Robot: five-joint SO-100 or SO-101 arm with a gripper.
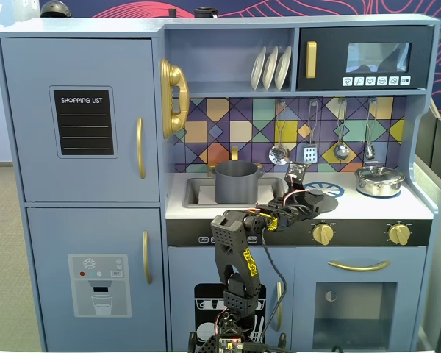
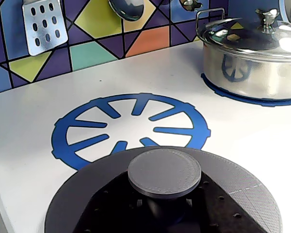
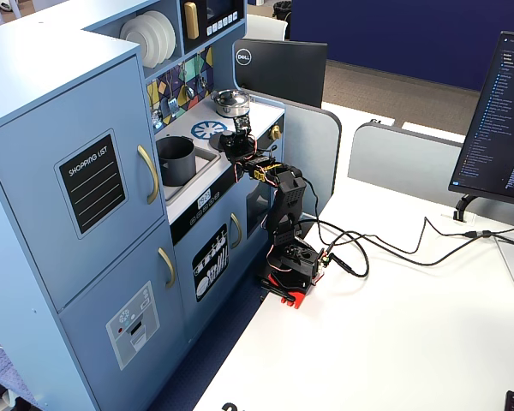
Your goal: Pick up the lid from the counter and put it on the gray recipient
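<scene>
The lid, a matte dark-gray disc with a round knob, fills the bottom of the wrist view. It overlaps the near edge of the blue burner mark. My gripper is shut on the knob's stem, and a black finger lies on the disc on each side. In a fixed view the lid is low over the counter, right of the sink, with the gripper on it. I cannot tell whether it touches the counter. The gray recipient stands open in the sink, to the left. It also shows as the gray recipient.
A shiny silver pot with its own lid stands on the right burner, also seen as the silver pot. Utensils hang on the tiled back wall above the counter. Gold stove knobs line the front edge.
</scene>
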